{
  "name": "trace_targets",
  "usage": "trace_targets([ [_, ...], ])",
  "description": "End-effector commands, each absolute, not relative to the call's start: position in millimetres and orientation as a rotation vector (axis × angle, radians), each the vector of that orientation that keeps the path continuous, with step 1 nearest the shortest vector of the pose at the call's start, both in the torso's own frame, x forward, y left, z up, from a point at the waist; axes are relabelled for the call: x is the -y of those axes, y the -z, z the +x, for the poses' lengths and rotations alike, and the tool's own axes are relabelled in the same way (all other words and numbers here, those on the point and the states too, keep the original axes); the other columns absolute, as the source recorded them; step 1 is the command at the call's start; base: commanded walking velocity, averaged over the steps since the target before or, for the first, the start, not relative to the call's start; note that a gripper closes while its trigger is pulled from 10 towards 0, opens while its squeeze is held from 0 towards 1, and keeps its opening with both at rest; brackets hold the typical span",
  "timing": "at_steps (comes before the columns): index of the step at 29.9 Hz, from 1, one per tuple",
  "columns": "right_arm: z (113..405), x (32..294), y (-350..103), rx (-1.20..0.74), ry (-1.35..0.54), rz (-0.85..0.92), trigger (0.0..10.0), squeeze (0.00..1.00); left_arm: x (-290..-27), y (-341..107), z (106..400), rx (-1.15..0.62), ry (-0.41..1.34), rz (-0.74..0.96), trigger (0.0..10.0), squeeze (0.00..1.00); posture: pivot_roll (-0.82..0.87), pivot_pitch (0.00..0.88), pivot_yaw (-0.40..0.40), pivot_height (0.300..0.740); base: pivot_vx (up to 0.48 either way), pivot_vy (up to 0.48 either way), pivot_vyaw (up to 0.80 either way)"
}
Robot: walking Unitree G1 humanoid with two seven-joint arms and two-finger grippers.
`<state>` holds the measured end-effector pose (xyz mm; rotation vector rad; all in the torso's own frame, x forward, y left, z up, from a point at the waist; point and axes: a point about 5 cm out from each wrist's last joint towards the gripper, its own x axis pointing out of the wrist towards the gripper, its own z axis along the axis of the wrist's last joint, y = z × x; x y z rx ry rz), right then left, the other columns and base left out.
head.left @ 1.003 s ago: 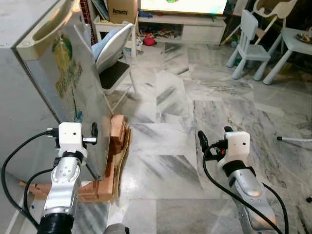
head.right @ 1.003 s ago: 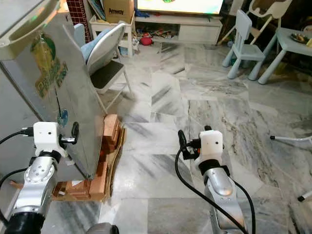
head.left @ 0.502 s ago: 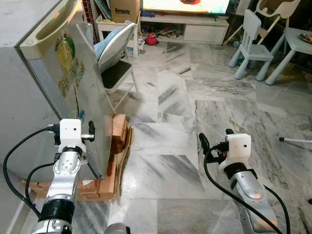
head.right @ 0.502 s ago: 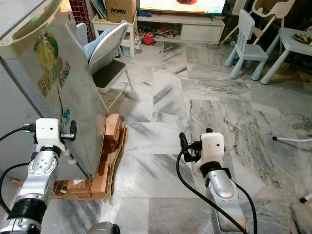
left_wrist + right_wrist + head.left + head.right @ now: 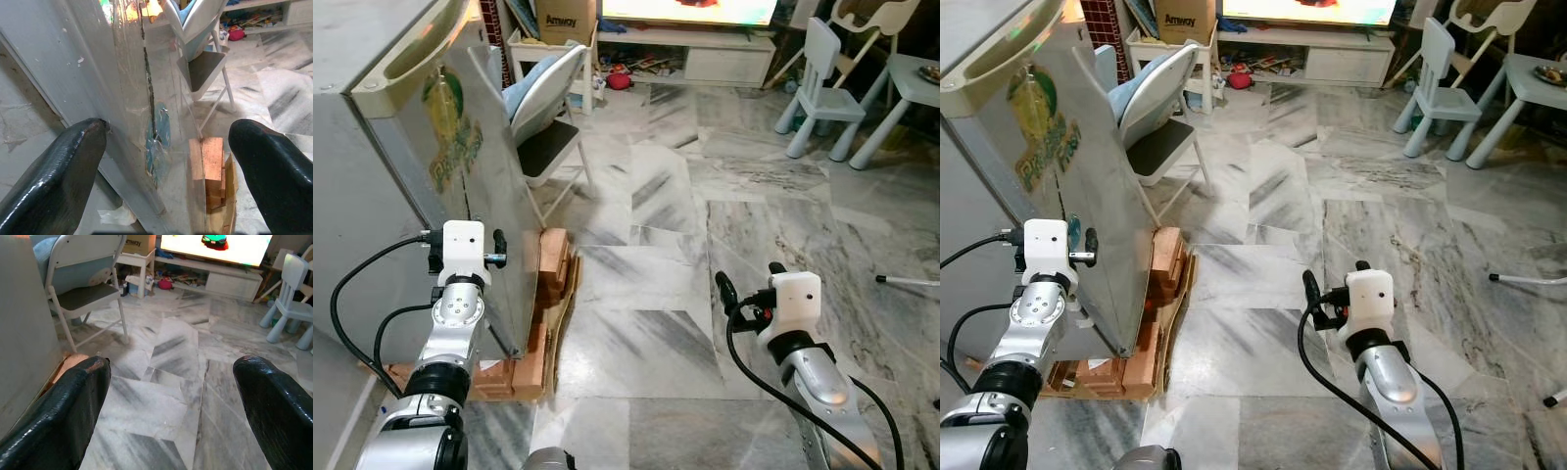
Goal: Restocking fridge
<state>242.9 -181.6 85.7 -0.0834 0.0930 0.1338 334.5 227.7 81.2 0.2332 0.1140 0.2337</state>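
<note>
Your left tool (image 5: 161, 147) is spread wide, fingers straddling the free edge of the fridge door (image 5: 475, 186). One finger (image 5: 54, 171) touches the grey fridge body (image 5: 44, 73); the other finger (image 5: 274, 166) hangs off the door's outer face. Nothing is gripped. The fridge interior is hidden from you; the door is shut. Beyond the left tool, stacked wooden blocks (image 5: 548, 284) sit under the fridge, partly cut off behind the door. Your right tool (image 5: 171, 396) is also released, empty, over bare marble floor (image 5: 1273, 225). A folding chair (image 5: 543, 117) stands beyond the door.
</note>
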Motion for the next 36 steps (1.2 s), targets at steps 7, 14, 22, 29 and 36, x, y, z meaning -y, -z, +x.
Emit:
trace_targets([
  [7, 242, 183, -93, -0.076, -0.149, -0.071, 10.0, 0.00, -227, -69, 320, -0.099, -0.204, 0.215, 10.0, 0.00, 0.01, 0.089, -0.045, 0.740, 0.000, 0.000, 0.00],
  [14, 244, 182, -95, -0.066, -0.151, -0.070, 10.0, 0.00, -222, -70, 272, -0.011, -0.095, 0.191, 10.0, 0.00, 0.03, 0.095, -0.049, 0.740, 0.000, 0.173, 0.00],
  [22, 250, 177, -94, -0.063, -0.158, -0.057, 10.0, 0.00, -215, -83, 258, 0.017, -0.066, 0.180, 10.0, 0.00, 0.06, 0.087, -0.054, 0.740, 0.000, 0.465, 0.00],
  [29, 252, 177, -95, -0.057, -0.150, -0.055, 10.0, 0.00, -203, -84, 258, -0.006, -0.006, 0.173, 10.0, 0.00, 0.05, 0.076, -0.048, 0.740, 0.000, 0.432, 0.00],
  [36, 252, 179, -92, -0.061, -0.135, -0.057, 10.0, 0.00, -195, -91, 260, 0.007, 0.040, 0.172, 10.0, 0.00, 0.06, 0.072, -0.044, 0.740, 0.000, 0.266, 0.00],
])
